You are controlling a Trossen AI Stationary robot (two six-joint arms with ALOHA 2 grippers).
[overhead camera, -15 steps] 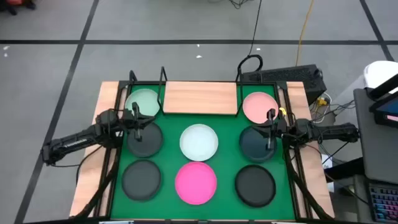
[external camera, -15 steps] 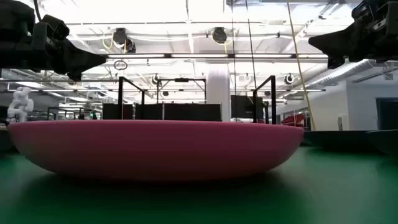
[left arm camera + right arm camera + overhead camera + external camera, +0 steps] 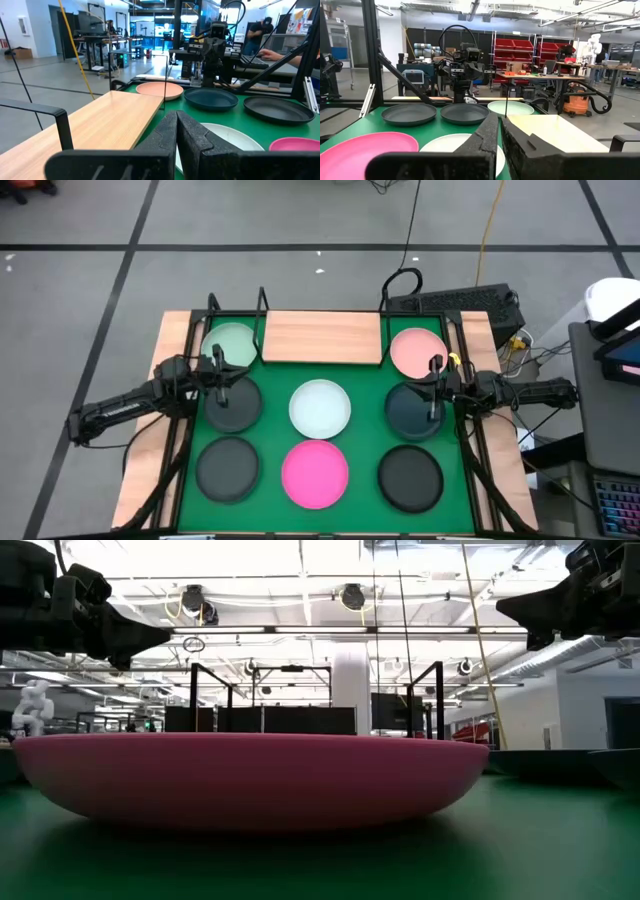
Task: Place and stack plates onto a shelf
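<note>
Plates: eight round shallow dishes with smooth matte surfaces lie flat on the green mat, none on the shelf. The shelf is a bare light wooden board with visible grain at the mat's far edge, with black wire uprights at its ends. The mint plate sits just left of the board, the pale pink plate just right of it. The white plate is in the middle, the magenta plate in front of it. Four dark plates fill the sides: left mid, left front, right mid, right front. The left gripper hangs above the left mid dark plate, its black ridged fingers pressed together, holding nothing. The right gripper hangs above the right mid dark plate, fingers likewise clamped together and empty. In the low view the magenta plate's curved rim fills the foreground, both arms dark overhead.
</note>
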